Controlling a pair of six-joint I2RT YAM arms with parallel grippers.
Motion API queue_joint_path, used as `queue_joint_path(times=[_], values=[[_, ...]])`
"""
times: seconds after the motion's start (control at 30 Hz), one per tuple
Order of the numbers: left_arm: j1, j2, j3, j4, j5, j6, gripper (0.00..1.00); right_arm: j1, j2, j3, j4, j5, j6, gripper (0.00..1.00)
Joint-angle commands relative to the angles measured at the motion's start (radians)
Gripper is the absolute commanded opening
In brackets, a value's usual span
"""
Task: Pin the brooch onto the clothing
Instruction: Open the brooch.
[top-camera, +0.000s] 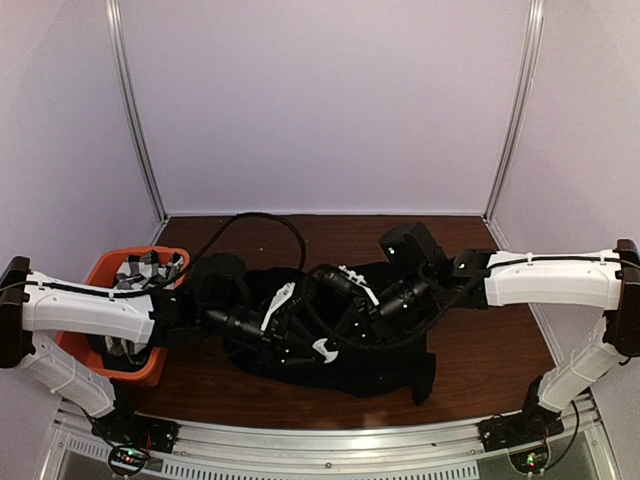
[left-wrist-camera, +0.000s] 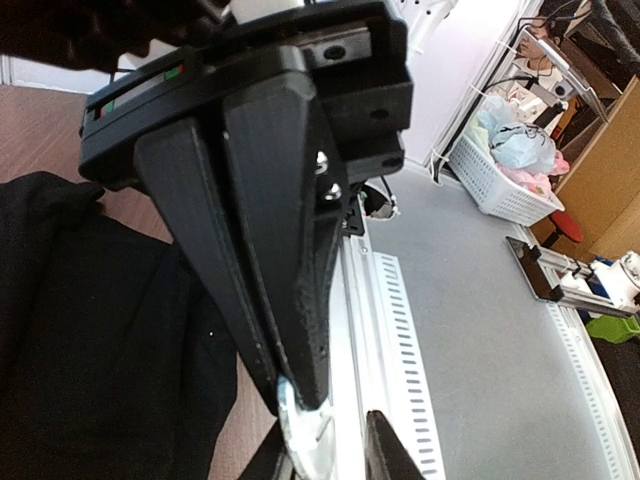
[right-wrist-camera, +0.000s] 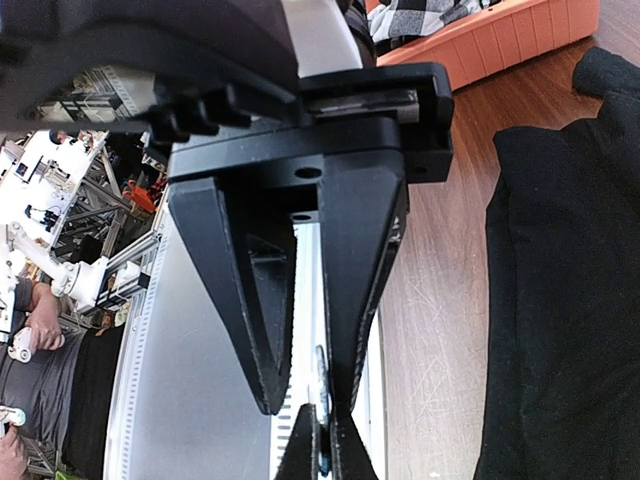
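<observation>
1. Brooch (left-wrist-camera: 300, 436): small and silvery, raised off the worktop by the shirt's near side, towards the near edge.
2. Shirt (top-camera: 392, 370): rumpled at mid-worktop, closer to the near edge; apparently not yet pinned.
3. Left gripper (left-wrist-camera: 293, 398): clamped tight on the brooch.
4. Right gripper (right-wrist-camera: 305, 402): narrowed to a slit around the brooch's thin edge; cannot tell whether pressing it or just short of it.
5. Step in hand, probably: readying the brooch between both grippers, perhaps freeing the pin; clasp too small to make out.
6. Next move calls for a firm hold on one side, a slow descent to the cloth, and the pin's point through a raised fold.
7. Bin (top-camera: 150, 368) with checked cloth (top-camera: 150, 270): at the left edge, well apart.
</observation>
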Motion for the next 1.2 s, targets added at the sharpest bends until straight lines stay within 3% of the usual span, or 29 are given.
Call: queue_joint_path(times=[0.0, 0.3, 0.57, 0.77, 1.17], values=[[-0.003, -0.045, -0.006, 0.069, -0.004, 0.013, 0.24, 0.001, -0.003, -0.024, -0.007, -0.007, -0.018, 0.0], [-0.002, 0.006, 0.001, 0.061, 0.022, 0.014, 0.18, 0.001, 0.002, -0.022, 0.01, -0.011, 0.0, 0.0], [-0.003, 0.016, 0.001, 0.069, -0.017, 0.004, 0.0, 0.001, 0.01, -0.026, 0.029, -0.015, 0.017, 0.0], [-0.003, 0.014, -0.012, 0.108, -0.064, -0.027, 0.0, 0.002, 0.023, -0.027, 0.031, -0.007, 0.018, 0.0], [-0.006, 0.065, -0.127, 0.463, -0.205, -0.288, 0.0, 0.008, 0.036, -0.031, 0.077, 0.032, 0.054, 0.0]])
